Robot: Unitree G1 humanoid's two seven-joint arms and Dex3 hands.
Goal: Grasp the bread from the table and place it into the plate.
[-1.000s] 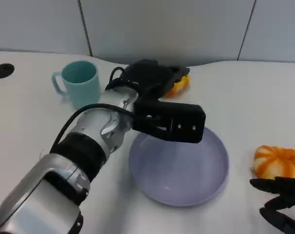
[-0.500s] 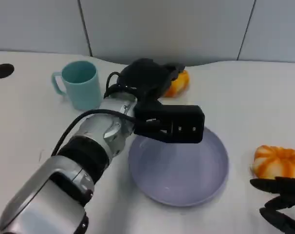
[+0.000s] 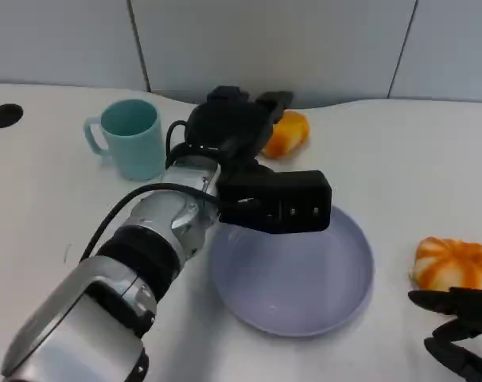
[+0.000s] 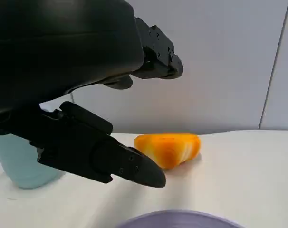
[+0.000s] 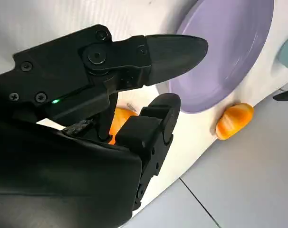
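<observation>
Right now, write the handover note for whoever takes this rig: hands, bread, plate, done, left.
Left hand: open, fingers apart, reaching over the table toward the far bread, holding nothing; in the left wrist view there is a gap between the fingers and the bread.
Right hand: open, low at the near right, holding nothing, just in front of a second bread.
Purple plate: centre of the table, nothing in it.
Teal mug: left of the plate.
Done: approach only.
Left: grasp the bread, carry it, set it in the plate.
</observation>
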